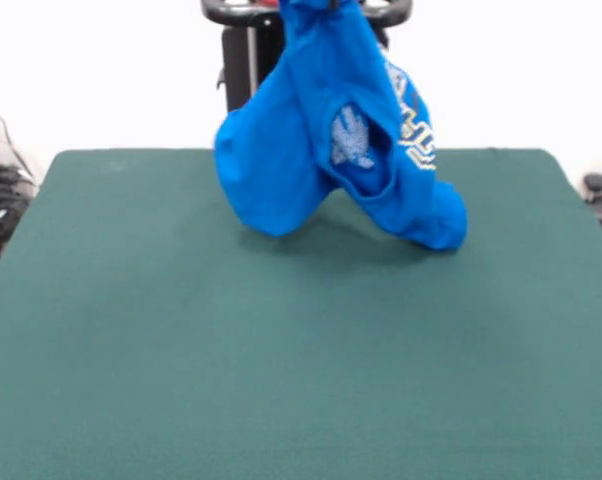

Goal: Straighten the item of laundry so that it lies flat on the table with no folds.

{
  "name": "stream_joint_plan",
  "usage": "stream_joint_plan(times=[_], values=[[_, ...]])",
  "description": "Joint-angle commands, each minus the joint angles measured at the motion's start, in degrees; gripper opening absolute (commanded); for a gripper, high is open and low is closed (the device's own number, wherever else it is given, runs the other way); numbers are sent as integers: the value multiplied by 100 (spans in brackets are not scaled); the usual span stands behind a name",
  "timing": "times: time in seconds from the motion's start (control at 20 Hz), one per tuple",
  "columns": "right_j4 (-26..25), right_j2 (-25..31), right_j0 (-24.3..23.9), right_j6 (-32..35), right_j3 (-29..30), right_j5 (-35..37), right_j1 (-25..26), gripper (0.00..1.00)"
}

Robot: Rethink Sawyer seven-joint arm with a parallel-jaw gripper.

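Front view only. The bright blue T-shirt (pixel 321 130) hangs in the air above the far half of the table (pixel 281 380), suspended from a point at the very top edge of the picture, just right of centre. The gripper itself does not show: the cloth runs up out of the frame, so how far the tool is open, and exactly how it has hold of the shirt, cannot be told.

The shirt is bunched, not flat. It falls in two lobes. The left lobe is a broad rounded mass, plain blue. The right lobe is longer and narrower and slants down to the right. Whether either lower end touches the felt or hangs just above it cannot be told; a soft shadow lies on the green surface beneath both.

Between the lobes a fold opens into a pocket, and inside it a patch of the white pixel-pattern graphic (pixel 351 137) shows. White-and-yellow outlined lettering (pixel 415 125) runs down the outer right edge of the right lobe, distorted by folds and not legible.

Behind the shirt, parts of the black robot pedestal (pixel 243 60) show against the white wall.
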Motion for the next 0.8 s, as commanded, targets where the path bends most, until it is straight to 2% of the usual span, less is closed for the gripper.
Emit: stream_joint_plan(times=[0.05, 0.55, 0.8], values=[[-295, 515, -208, 555, -577, -432, 811, 0], [-695, 1089, -923, 141, -799, -2803, 1875, 0], [-927, 1385, -1264, 73, -829, -3543, 2336, 0]])
